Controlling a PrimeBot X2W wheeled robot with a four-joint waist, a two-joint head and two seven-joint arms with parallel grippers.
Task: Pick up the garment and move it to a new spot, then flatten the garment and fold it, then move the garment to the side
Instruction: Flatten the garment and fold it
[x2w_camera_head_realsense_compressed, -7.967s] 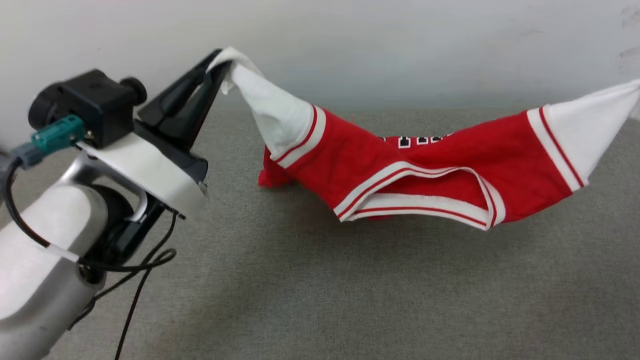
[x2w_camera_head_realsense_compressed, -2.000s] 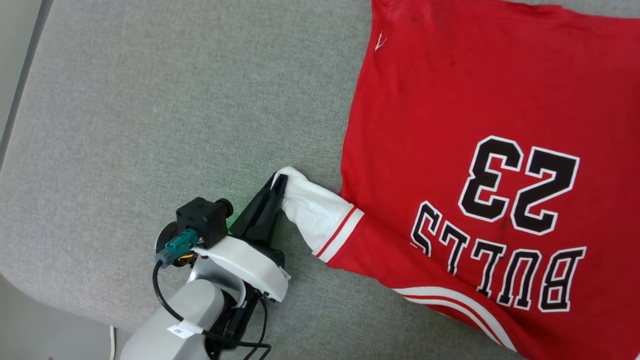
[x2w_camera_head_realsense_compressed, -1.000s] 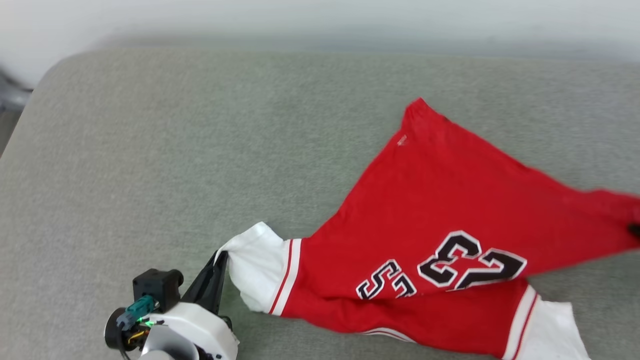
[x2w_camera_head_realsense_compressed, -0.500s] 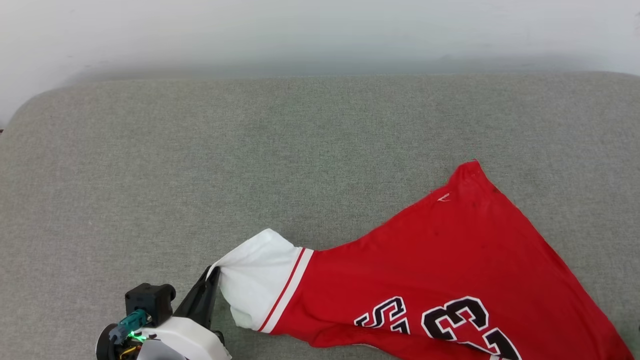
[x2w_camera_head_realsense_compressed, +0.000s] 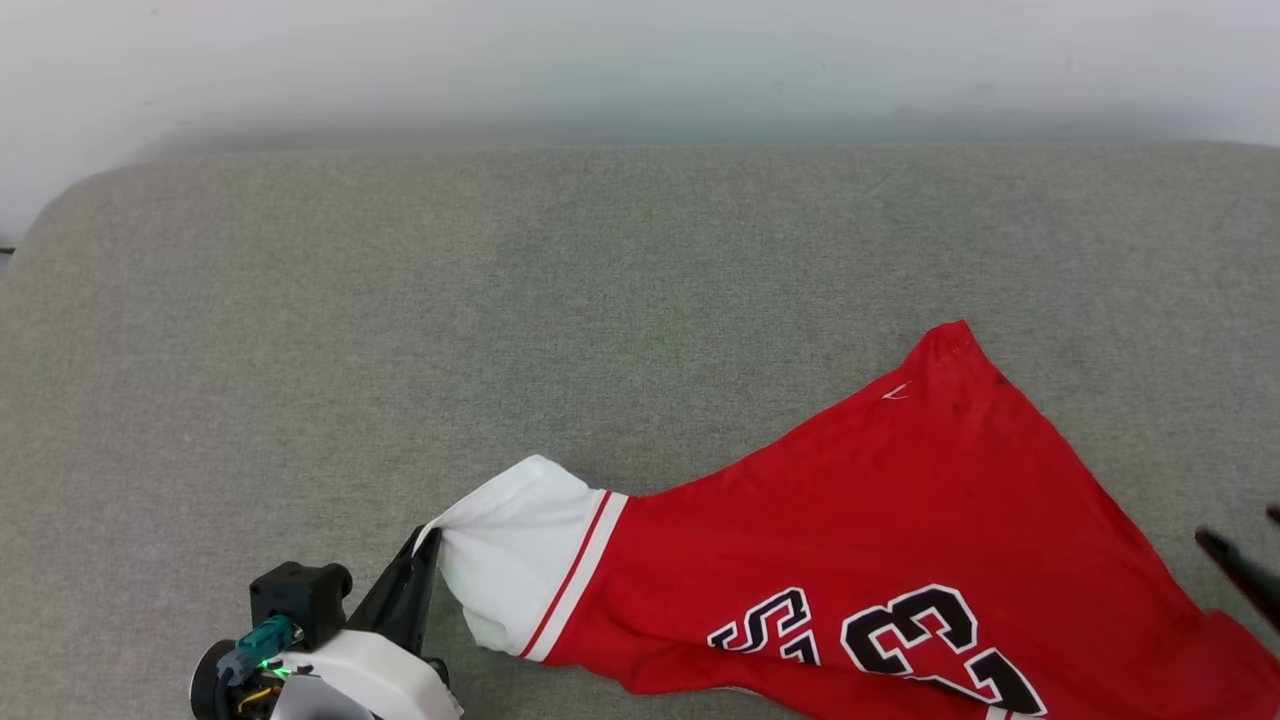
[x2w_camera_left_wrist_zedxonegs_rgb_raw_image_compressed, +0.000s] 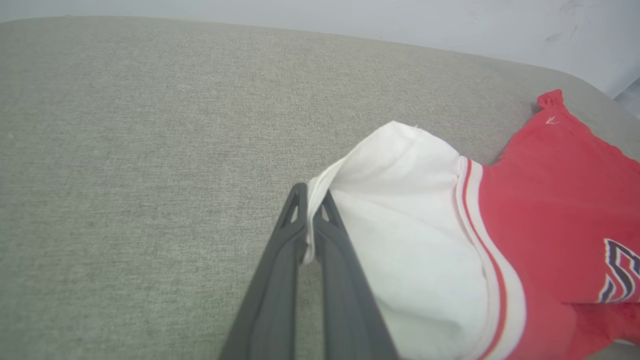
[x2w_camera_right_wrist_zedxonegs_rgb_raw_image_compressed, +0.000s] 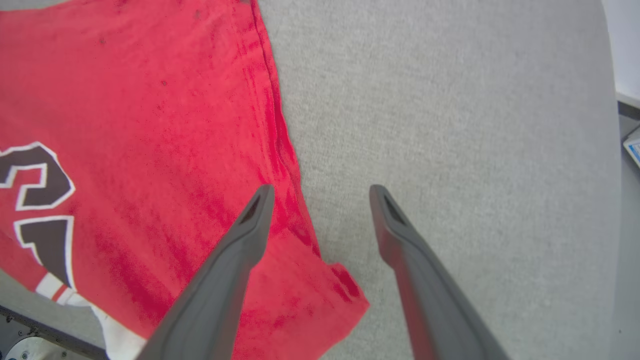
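You are flattening the garment (x2w_camera_head_realsense_compressed: 880, 520), which is lying rumpled at the lower right of the head view on the grey cushion (x2w_camera_head_realsense_compressed: 400, 330). Your left gripper (x2w_camera_left_wrist_zedxonegs_rgb_raw_image_compressed: 311, 195) is pinching its white sleeve (x2w_camera_left_wrist_zedxonegs_rgb_raw_image_compressed: 410, 215). Your right gripper (x2w_camera_right_wrist_zedxonegs_rgb_raw_image_compressed: 321, 191) is hovering wide and empty over the red edge, probably needing a fresh hold there.

The garment (x2w_camera_head_realsense_compressed: 880, 520) is a red jersey-style shirt lying print side up on the grey cloth-covered counter (x2w_camera_head_realsense_compressed: 400, 300). Its white sleeve (x2w_camera_head_realsense_compressed: 515, 560), edged with a thin red stripe, is pinched at the cuff between the closed fingers of the left hand (x2w_camera_left_wrist_zedxonegs_rgb_raw_image_compressed: 311, 200) and puffs up beside them. From the left hand the red body fans out to the right, unevenly spread, with one hem corner (x2w_camera_head_realsense_compressed: 950, 335) pointing far away from it. A black, white-outlined 23 (x2w_camera_head_realsense_compressed: 930, 640) shows.
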